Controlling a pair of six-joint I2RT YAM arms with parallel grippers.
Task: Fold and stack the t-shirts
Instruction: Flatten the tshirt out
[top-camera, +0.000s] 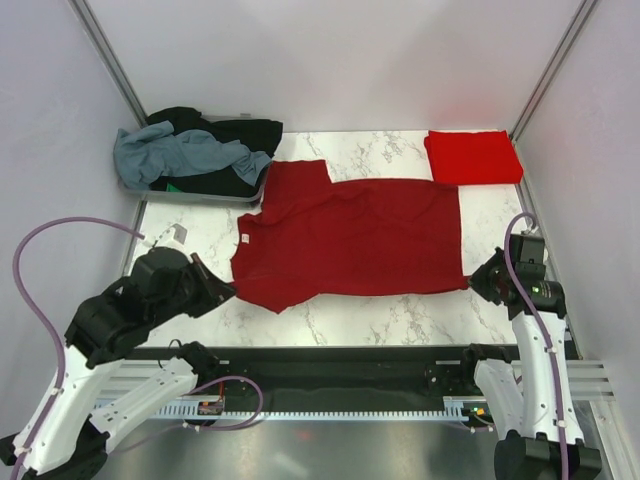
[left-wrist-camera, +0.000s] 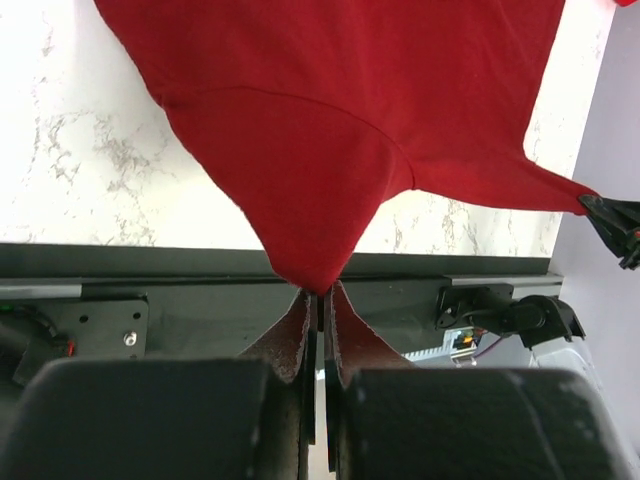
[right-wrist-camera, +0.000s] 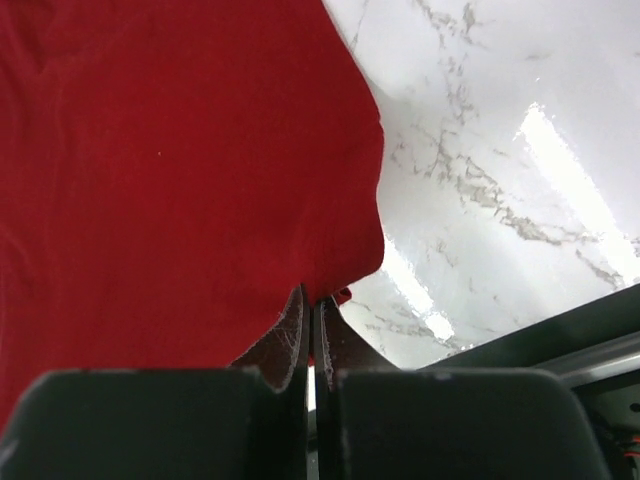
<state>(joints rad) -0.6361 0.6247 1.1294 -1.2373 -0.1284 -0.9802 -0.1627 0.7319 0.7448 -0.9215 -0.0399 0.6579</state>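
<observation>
One tee folded, one in hand, several waiting.
At the far right corner the bright red tee (top-camera: 473, 157) lies folded; the maroon tee (top-camera: 350, 238) lies flat mid-table, unfolded; other tees (top-camera: 190, 155) are heaped in the tray (top-camera: 215, 199), far left corner. The left gripper (left-wrist-camera: 320, 298) and right gripper (right-wrist-camera: 315, 298) each pinch the maroon tee's near edge. Only the wrist views show the jaws clamped; only the top view shows the pile.

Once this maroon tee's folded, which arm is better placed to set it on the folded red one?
Right, likely. The folded red tee lies far right, on the same side as the right gripper; the left gripper is across the maroon tee, which both pinch.
</observation>
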